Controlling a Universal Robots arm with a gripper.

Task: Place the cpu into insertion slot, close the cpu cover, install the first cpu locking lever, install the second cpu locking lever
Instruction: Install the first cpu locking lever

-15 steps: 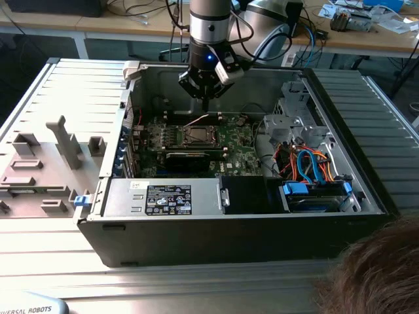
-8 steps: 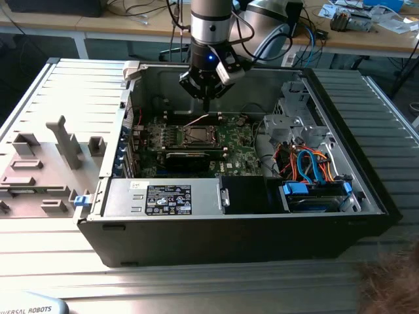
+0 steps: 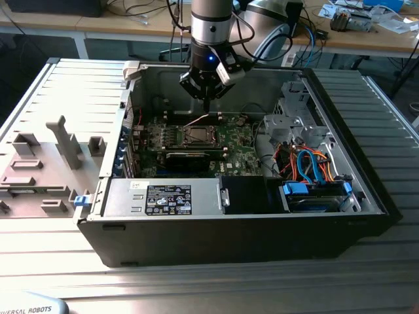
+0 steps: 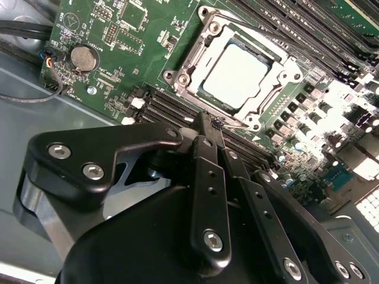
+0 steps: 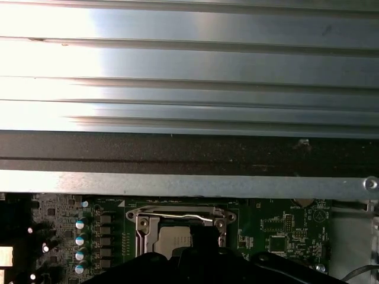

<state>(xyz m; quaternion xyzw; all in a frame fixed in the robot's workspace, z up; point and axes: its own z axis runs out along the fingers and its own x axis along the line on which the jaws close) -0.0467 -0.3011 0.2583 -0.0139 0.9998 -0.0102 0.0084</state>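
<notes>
The cpu point(image 4: 237, 74) lies flat in its socket on the green motherboard point(image 4: 112, 41), with the silvery cpu cover point(image 4: 195, 56) lying down around it as a frame. In the exterior view my gripper point(image 3: 206, 106) hangs just above and behind the socket point(image 3: 196, 135), pointing down. Its black fingers point(image 4: 207, 177) are pressed together with nothing between them, and their tip point(image 4: 205, 118) is close to the socket's edge. A thin metal locking lever point(image 5: 180, 216) crosses the far side of the socket, and in the exterior view it stands raised at a slant point(image 3: 196, 121).
The motherboard sits in an open computer case point(image 3: 366, 196) lying on a ribbed metal table. A label-covered power supply point(image 3: 163, 199) fills the front, a black card point(image 3: 186, 158) lies before the socket, and drive cages with cables point(image 3: 308, 163) stand on the exterior view's right. Grey fixtures point(image 3: 62, 140) stand on its left.
</notes>
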